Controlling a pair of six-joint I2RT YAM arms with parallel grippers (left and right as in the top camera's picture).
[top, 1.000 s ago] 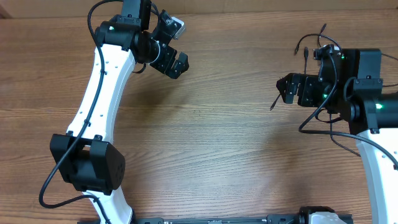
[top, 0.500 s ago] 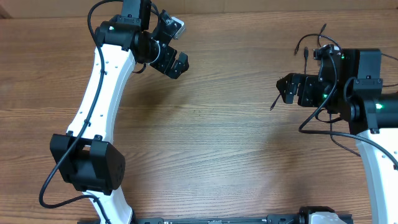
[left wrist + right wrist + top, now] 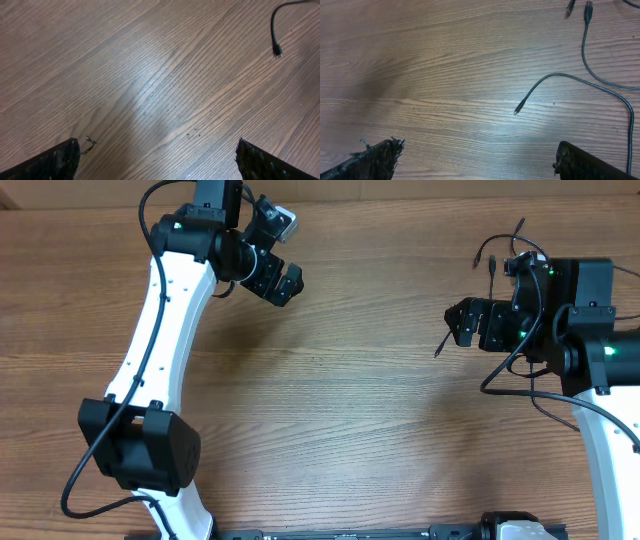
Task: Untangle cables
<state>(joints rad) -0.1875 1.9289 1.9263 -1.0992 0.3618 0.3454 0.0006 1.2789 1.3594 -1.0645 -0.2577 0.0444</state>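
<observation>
Right wrist: cable (image 3: pixel 555 74) runs diagonally, plug apparently pointing lower-left.

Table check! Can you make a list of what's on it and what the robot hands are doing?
Surface: brown wooden table.
Job's things: thin black cables lying loose by the right arm, plug ends free.
Clutter: one tiny dark scrap.
Grippers: left gripper open, holding nothing; right gripper open, holding nothing.
Cables: thick arm wires attached to the arms.
Surroundings: nothing seen.
</observation>
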